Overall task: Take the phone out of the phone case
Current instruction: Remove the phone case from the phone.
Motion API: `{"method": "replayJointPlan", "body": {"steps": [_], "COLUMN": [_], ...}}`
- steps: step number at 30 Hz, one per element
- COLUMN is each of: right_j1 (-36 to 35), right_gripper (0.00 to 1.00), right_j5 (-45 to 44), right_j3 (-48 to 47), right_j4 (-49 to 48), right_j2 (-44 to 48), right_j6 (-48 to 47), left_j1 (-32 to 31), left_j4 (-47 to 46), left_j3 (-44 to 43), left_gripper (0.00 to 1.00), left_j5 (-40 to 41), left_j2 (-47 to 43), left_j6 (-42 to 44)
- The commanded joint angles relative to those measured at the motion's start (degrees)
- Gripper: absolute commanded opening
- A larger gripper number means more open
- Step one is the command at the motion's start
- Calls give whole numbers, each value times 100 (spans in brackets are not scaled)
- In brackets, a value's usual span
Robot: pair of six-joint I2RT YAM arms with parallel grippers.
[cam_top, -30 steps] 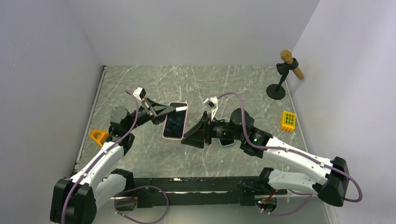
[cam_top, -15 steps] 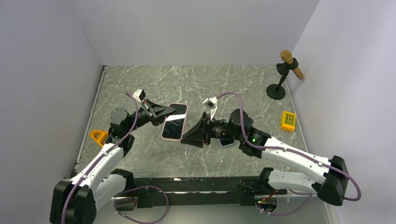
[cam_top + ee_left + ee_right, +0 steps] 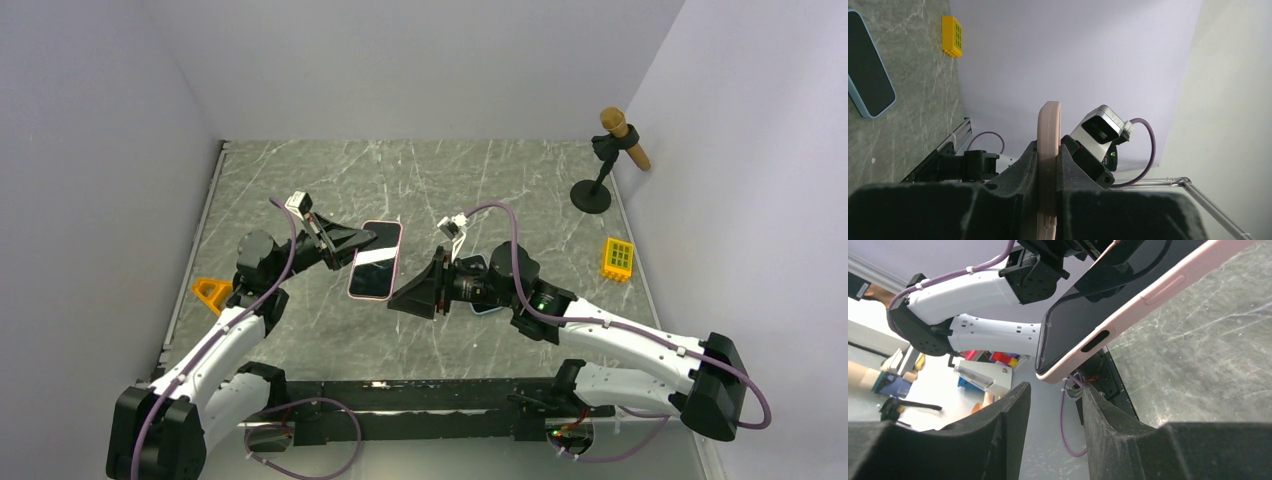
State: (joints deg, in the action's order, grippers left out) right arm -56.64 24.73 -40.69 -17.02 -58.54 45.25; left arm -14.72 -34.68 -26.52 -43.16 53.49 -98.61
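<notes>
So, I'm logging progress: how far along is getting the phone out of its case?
Done: the left tool has the phone clamped by one edge, raised off the table. In hand: the open right tool sits by its near corner, not touching. Left: the phone is not yet out of its pink case.

One pink-cased phone, one blue-rimmed phone, one yellow block, one orange wedge, one microphone.

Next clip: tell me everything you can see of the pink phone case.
The pink phone case looks like soft matte rubber, with rounded corners, a moulded side button and an oval cutout on one edge. A dark-screened phone sits inside it. The left claw is clamped on one edge and holds it tilted, off the marble table. The open right claw faces its free corner without touching it.
</notes>
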Motion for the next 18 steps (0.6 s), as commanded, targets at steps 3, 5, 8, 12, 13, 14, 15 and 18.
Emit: {"method": "replayJointPlan", "body": {"steps": [3,5,8,12,13,14,15,18], "right_j1": [-23,-22,-29,-31,-37,-32,-31,-35], "right_gripper": [49,49,47,46,46,46,45,40], "right_j5": [-339,-237,138,472,509,508,491,567], "right_j3": [200,316,267,236,198,163,123,12], "right_j4": [-248,-547,-1000,-1602,-1669,-1678,-1674,-1724], "right_j2": [239,278,96,-142,-204,-235,-279,-441], "right_j6": [309,380,364,424,411,402,393,353], "left_j1": [-18,-22,-22,-22,-21,-22,-17,-20], "left_j4": [-272,-136,63,-2,12,20,34,115], "left_j3": [-141,-199,-247,-240,-233,-219,-209,-204], "left_gripper": [0,0,0,0,0,0,0,0], "left_j5": [92,101,114,106,106,110,112,127], "left_j2": [-112,-168,-238,-243,-247,-263,-281,-342], "left_j6": [-66,9,95,52,51,38,47,75]}}
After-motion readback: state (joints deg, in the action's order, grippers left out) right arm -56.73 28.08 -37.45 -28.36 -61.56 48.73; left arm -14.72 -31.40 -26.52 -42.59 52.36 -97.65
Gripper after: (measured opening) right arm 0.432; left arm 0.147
